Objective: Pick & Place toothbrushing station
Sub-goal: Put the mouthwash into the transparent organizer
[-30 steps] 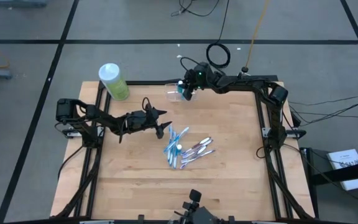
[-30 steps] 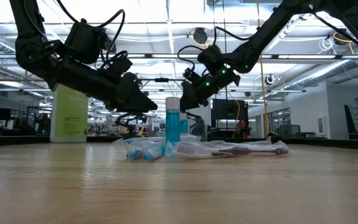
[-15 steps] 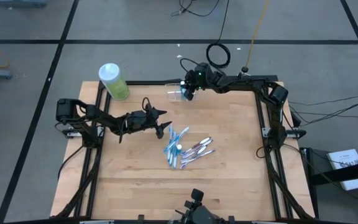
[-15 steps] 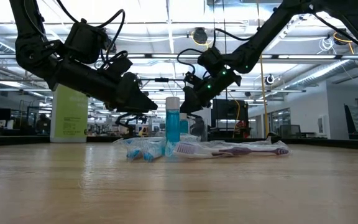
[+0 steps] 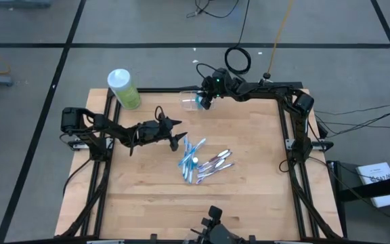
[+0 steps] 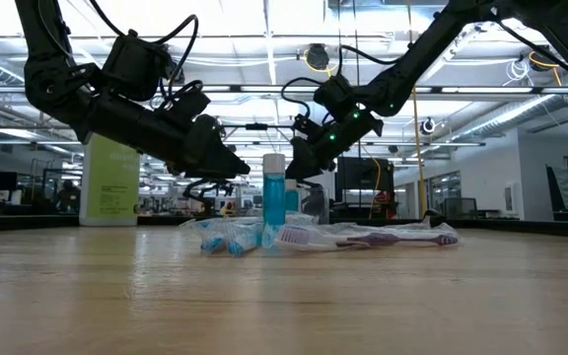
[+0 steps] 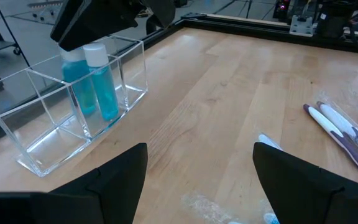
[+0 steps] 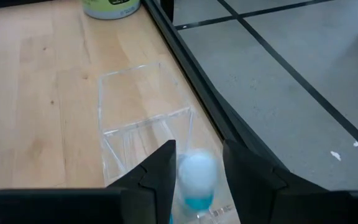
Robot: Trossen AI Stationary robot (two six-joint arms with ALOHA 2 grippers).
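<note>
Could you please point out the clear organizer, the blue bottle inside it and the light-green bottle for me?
clear organizer (image 7: pixel 126 68), left wrist view, on its front wall.
blue bottle (image 7: pixel 103 90), left wrist view, on its blue body.
light-green bottle (image 5: pixel 125 90), high view, on its side.

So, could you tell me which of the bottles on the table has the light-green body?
The large light-green bottle at the table's far left corner; the small bottle standing in the clear organizer under the right gripper holds blue liquid.

Two dark, near-black arms, jointed segments, matte finish. Left arm (image 5: pixel 124 132) chunky angular links, thin black cable looping over its wrist. Right arm (image 5: pixel 263 89) same build, with a small green light glowing near its wrist and a coiled black cable beside it. Wrist fingers (image 7: pixel 114 174) flat, black, wedge-shaped. Markings possibly present, unreadable.
</note>
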